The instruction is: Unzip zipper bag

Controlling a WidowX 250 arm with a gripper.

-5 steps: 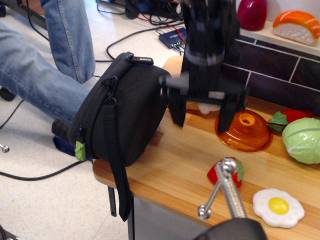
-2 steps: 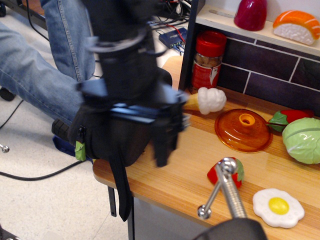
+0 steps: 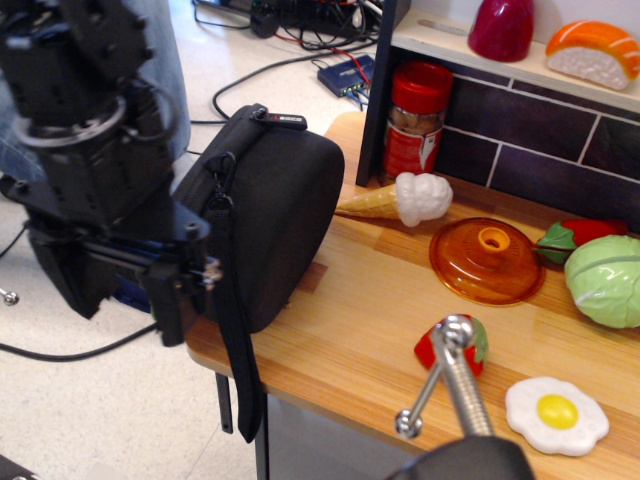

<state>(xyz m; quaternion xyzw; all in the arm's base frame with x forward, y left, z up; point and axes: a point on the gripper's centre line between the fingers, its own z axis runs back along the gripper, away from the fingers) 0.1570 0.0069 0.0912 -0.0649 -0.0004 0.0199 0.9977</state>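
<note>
The zipper bag [image 3: 270, 220] is a black padded case standing on its edge at the left end of the wooden counter [image 3: 350, 330]. Its black strap [image 3: 236, 350] hangs down past the counter edge. A small black pull with a red mark [image 3: 285, 121] lies at its top. My gripper [image 3: 120, 300] hangs off the counter at the bag's lower left edge. Its two dark fingers [image 3: 168, 312] stand wide apart. The gripper covers the spot of the green pull tab, so the tab is hidden. I see nothing held.
On the counter are a toy ice cream cone [image 3: 400, 198], a red-lidded jar [image 3: 418, 120], an orange lid [image 3: 487, 262], a cabbage [image 3: 605, 280], a fried egg [image 3: 556, 413] and a metal rod [image 3: 445, 385]. Jeans legs [image 3: 165, 60] and cables are on the left.
My gripper has swept left from above the counter's middle, across the bag, to the bag's lower left edge. The green tab is now covered. The bag has not moved.
</note>
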